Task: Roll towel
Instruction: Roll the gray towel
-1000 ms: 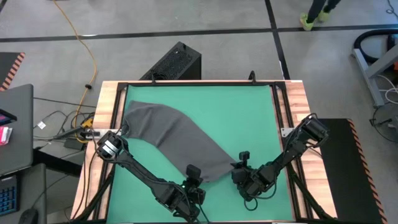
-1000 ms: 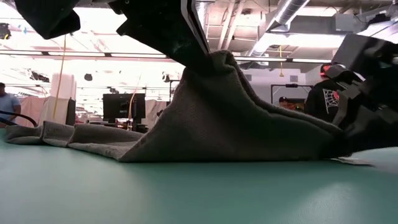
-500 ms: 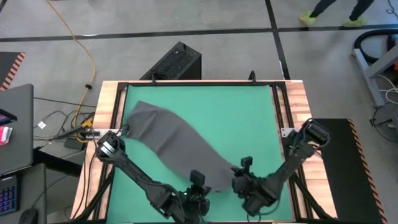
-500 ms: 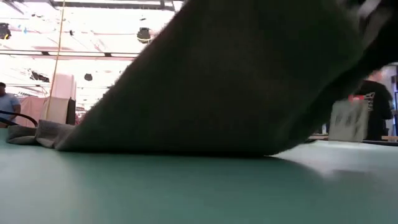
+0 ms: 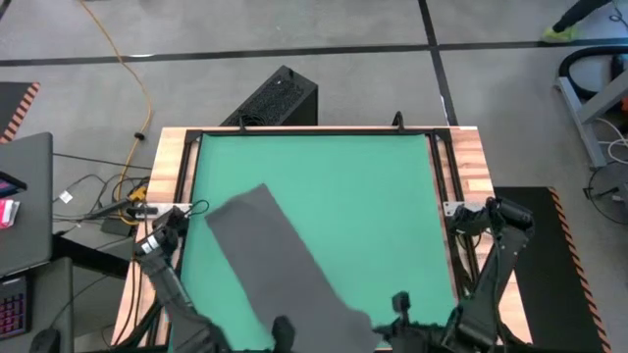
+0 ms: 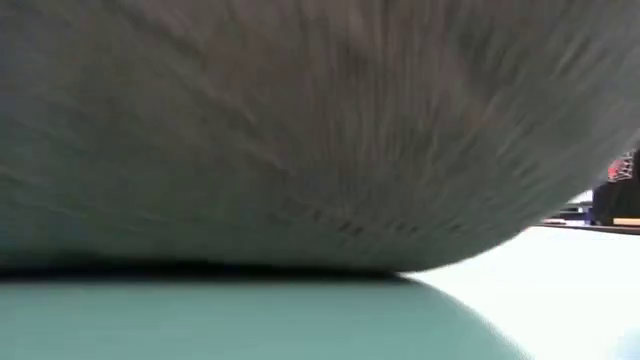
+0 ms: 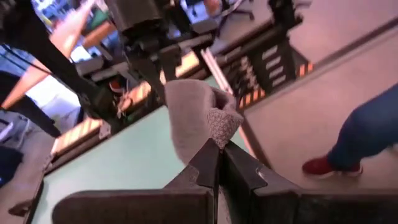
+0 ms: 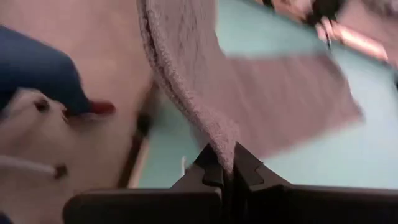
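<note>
The dark grey towel (image 5: pixel 285 260) lies as a long slanting strip on the green table, from the left middle to the near edge. Its far end (image 5: pixel 240 201) rests flat on the table. Its near end is raised, and it fills the low view (image 6: pixel 300 130). My left gripper (image 5: pixel 282 331) and my right gripper (image 5: pixel 391 331) are both at the table's near edge, each shut on the towel's near end. The white tag does not show. My left gripper (image 7: pixel 219 152) pinches a bunched corner of the towel's near end (image 7: pixel 219 124) between its two shut fingers. The cloth stands up past the fingertips, lifted off the table. My right gripper (image 8: pixel 227 167) pinches the towel's near edge (image 8: pixel 222 140) between its two shut fingers. The cloth runs away from the fingertips, drawn fairly straight, down to the table.
The wooden frame (image 5: pixel 177 167) borders the green mat, with bare mat (image 5: pixel 363 186) at the far right. A black box (image 5: pixel 275 98) stands on the floor beyond the far edge. A person's leg and red shoe (image 7: pixel 348 143) show by the near edge.
Both grippers have gone toward the table's near edge, shut on the towel's near end. The towel has slid along the table after them. Its far end has left the far left corner for the left middle, and the cloth is drawn out into a straighter strip.
</note>
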`<state>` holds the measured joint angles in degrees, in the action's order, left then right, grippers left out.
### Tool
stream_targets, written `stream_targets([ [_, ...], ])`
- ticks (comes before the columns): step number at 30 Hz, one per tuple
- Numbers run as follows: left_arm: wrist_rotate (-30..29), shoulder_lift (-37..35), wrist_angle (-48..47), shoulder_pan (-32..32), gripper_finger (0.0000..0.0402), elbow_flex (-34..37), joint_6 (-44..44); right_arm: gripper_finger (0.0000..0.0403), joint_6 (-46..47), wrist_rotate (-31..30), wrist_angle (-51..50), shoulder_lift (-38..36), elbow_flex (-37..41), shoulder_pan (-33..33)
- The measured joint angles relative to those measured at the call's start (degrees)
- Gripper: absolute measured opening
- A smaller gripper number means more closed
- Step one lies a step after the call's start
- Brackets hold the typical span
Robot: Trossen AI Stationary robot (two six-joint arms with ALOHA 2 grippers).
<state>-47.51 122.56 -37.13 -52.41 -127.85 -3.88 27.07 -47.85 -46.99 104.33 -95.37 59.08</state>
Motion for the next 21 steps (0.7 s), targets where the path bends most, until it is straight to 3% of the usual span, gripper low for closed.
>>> stream_targets([
  [5, -7.73, 0.0, 0.26, -4.67, 0.0, -2.21, 1.22, 0.0016, -15.82, 3.48, 12.53, 0.03, 0.0, -3.4],
  [11, -20.37, 0.02, -7.59, -8.62, 0.0, -2.21, 9.72, 0.0016, -25.34, 3.84, 13.26, 0.03, 0.0, -10.14],
  [14, -23.79, 0.02, -17.29, -9.38, 0.0, -2.21, 19.6, 0.0016, -29.49, 4.85, 13.19, 0.03, 0.0, -14.61],
  [21, -23.21, 0.24, -47.66, -9.1, 0.0, -1.12, 53.9, 0.0016, -39.23, 9.46, 13.15, 0.03, 0.0, -24.13],
])
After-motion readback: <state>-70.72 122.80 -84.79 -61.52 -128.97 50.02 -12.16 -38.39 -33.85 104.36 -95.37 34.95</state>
